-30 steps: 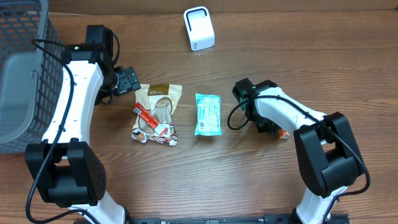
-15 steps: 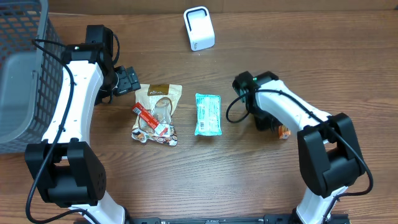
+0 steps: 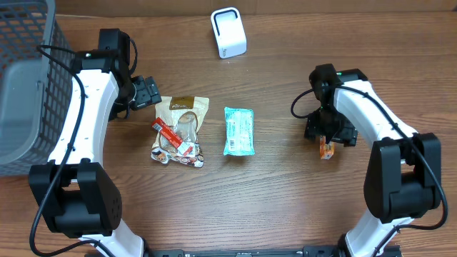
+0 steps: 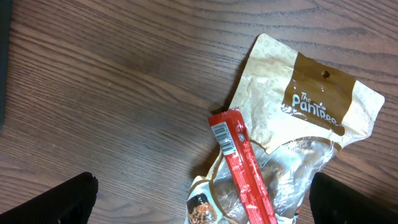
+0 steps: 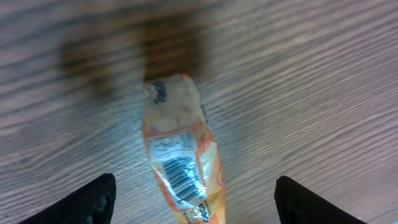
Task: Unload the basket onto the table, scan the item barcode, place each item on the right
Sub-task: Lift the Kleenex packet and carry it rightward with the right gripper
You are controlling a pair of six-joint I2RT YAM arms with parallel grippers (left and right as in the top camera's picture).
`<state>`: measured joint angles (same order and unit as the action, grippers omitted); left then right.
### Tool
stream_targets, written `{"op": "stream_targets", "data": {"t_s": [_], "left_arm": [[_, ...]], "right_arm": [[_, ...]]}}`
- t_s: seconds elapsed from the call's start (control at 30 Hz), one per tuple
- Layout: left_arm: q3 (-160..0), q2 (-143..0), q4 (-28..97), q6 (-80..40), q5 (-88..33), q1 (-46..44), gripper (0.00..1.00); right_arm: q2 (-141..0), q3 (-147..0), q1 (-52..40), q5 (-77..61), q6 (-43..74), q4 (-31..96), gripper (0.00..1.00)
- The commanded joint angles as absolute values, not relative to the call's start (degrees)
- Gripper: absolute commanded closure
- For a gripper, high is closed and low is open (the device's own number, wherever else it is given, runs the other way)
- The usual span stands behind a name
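Shifted rightward since a second ago: right gripper [image 5: 198,196] spread apart above the orange packet [image 5: 180,158]; packet flat on the table [image 5: 323,74], barcode up, seemingly let go; forearm angled inward, wrist pointing down; farther left, left gripper [image 4: 199,199] unmoved, fully parted beside the pouch [image 4: 298,118]; farthest, white scanner [image 3: 228,33].

Grey basket [image 3: 21,86] sitting at the left edge of the desk [image 3: 278,207], tan pouch [image 3: 189,107] lying mid-desk, red stick [image 3: 170,134] lying across it, teal packet [image 3: 238,131] lying beside.
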<state>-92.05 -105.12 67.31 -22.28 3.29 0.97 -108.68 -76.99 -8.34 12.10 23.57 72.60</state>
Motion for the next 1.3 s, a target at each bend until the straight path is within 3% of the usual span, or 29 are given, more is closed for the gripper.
{"op": "stream_targets", "data": {"t_s": [0.0,0.23,0.3,0.37,0.4,0.5,0.6,0.77,0.93,1.07,1.13,1.2,1.27], "left_arm": [[-93.0,-104.8,67.2,-21.4,3.6,1.1,0.0],[-93.0,-104.8,67.2,-21.4,3.6,1.1,0.0],[-93.0,-104.8,67.2,-21.4,3.6,1.1,0.0],[-93.0,-104.8,67.2,-21.4,3.6,1.1,0.0],[-93.0,-104.8,67.2,-21.4,3.6,1.1,0.0],[-93.0,-104.8,67.2,-21.4,3.6,1.1,0.0],[-93.0,-104.8,67.2,-21.4,3.6,1.1,0.0],[-93.0,-104.8,67.2,-21.4,3.6,1.1,0.0],[-93.0,-104.8,67.2,-21.4,3.6,1.1,0.0],[-93.0,-104.8,67.2,-21.4,3.6,1.1,0.0],[-93.0,-104.8,67.2,-21.4,3.6,1.1,0.0],[-93.0,-104.8,67.2,-21.4,3.6,1.1,0.0],[-93.0,-104.8,67.2,-21.4,3.6,1.1,0.0]], "right_arm": [[-106.9,-75.9,-8.6,9.3,23.8,72.0,0.23],[-106.9,-72.7,-8.6,9.3,23.1,67.5,0.3],[-106.9,-72.3,-8.6,9.4,22.0,66.8,0.45],[-106.9,-72.3,-8.6,9.3,20.8,66.5,0.69],[-106.9,-72.3,-8.6,9.3,20.5,66.4,0.72],[-106.9,-72.3,-8.6,9.3,20.1,66.4,0.7],[-106.9,-72.3,-8.6,9.4,19.1,65.4,0.5],[-106.9,-72.3,-8.6,9.4,17.7,62.1,0.5],[-106.9,-72.3,-8.6,9.3,17.7,61.4,0.8],[-106.9,-72.3,-8.6,9.3,17.7,61.3,0.75],[-106.9,-72.3,-8.6,9.4,17.7,61.2,0.58],[-106.9,-72.3,-8.6,9.3,17.5,61.1,0.59],[-106.9,-72.3,-8.6,9.3,17.5,60.9,0.69]]}}
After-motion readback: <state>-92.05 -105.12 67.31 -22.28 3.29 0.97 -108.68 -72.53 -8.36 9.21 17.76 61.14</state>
